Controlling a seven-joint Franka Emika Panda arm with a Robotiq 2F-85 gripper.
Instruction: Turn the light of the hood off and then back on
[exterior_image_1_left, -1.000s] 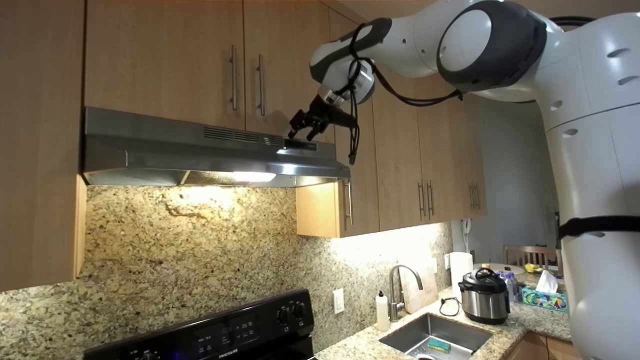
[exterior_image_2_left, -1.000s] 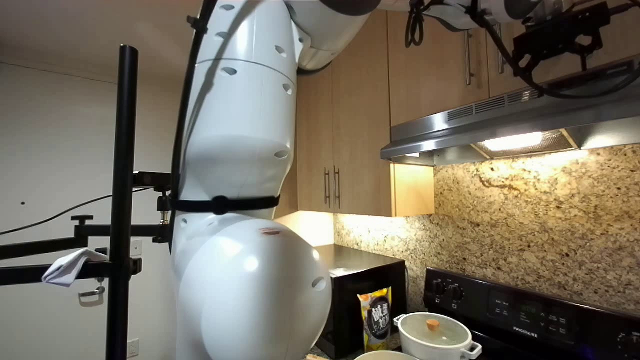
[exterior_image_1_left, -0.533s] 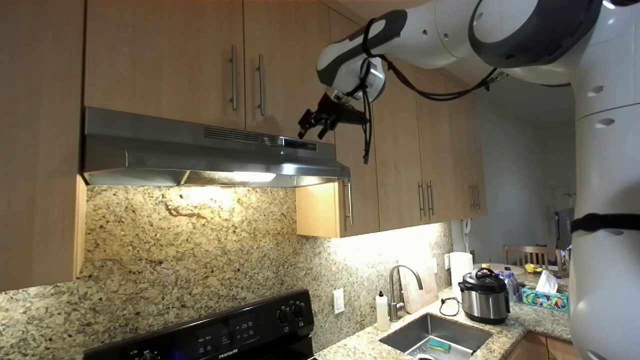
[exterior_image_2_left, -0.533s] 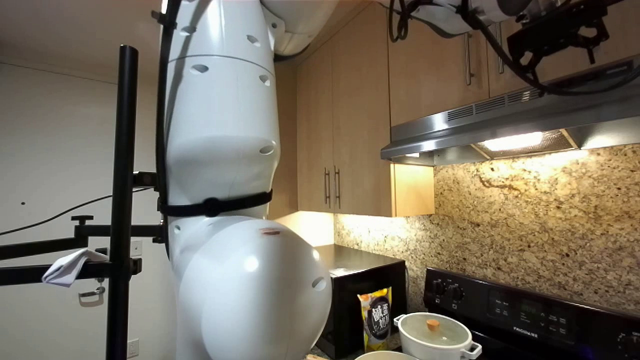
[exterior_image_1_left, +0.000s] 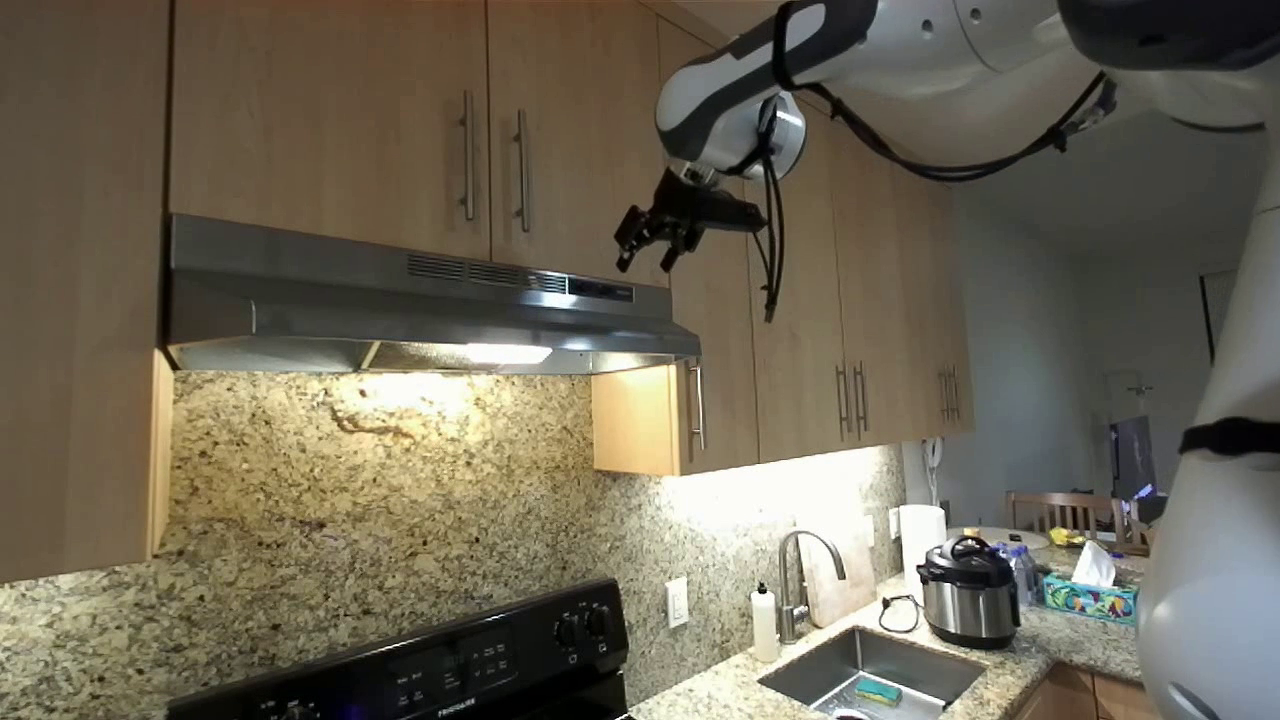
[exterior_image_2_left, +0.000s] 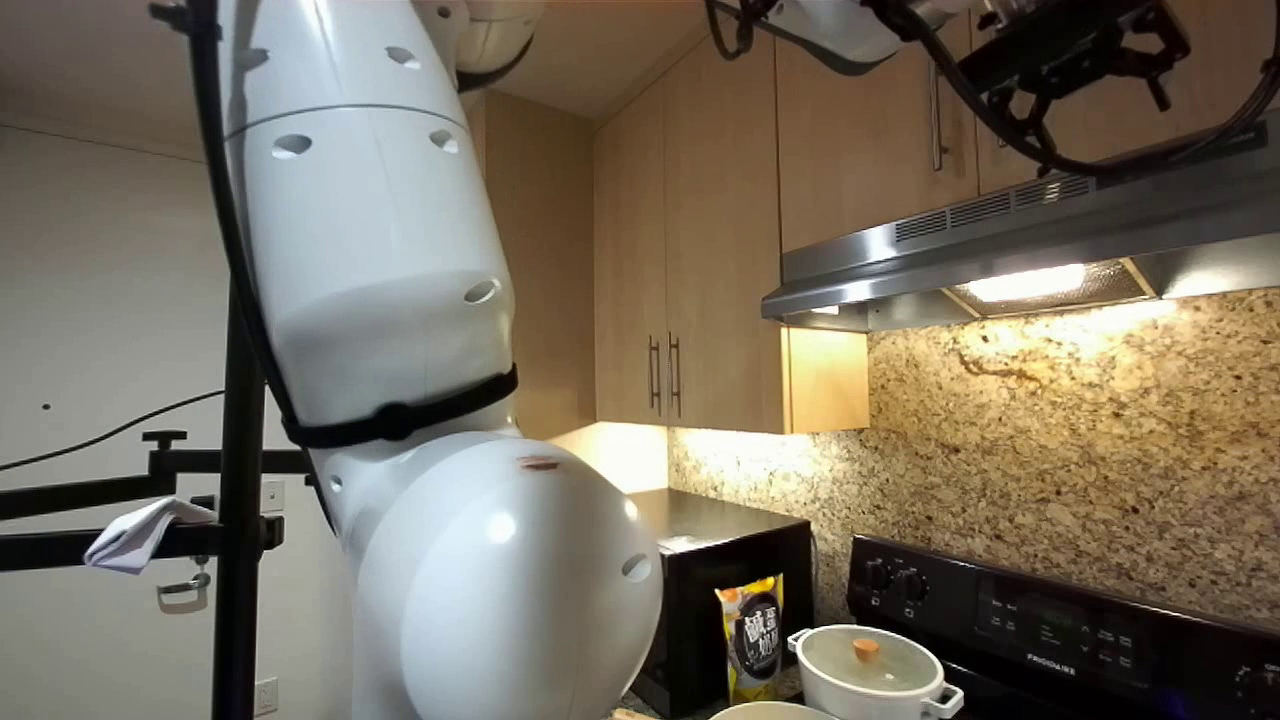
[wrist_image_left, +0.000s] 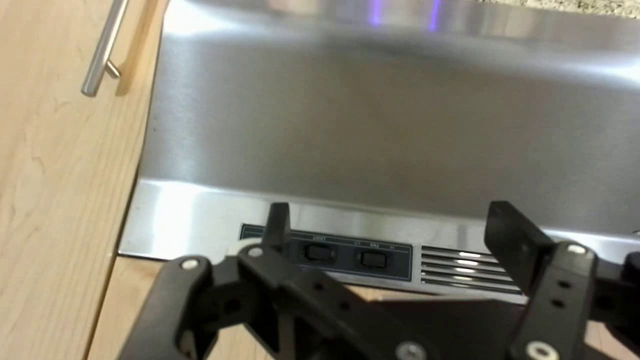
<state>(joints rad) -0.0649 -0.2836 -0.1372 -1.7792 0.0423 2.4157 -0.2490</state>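
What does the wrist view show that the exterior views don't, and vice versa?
Wrist view only: the LIGHT switch and FAN switch as separate, labelled switches; too small to make out from outside.
Exterior views only: the glowing lamp and stove control panel, in both exterior views; the sink in an exterior view; the white lidded pot in an exterior view.
Shared: the hood, its vent slots and dark switch panel, wood cabinets, and the tool, open.
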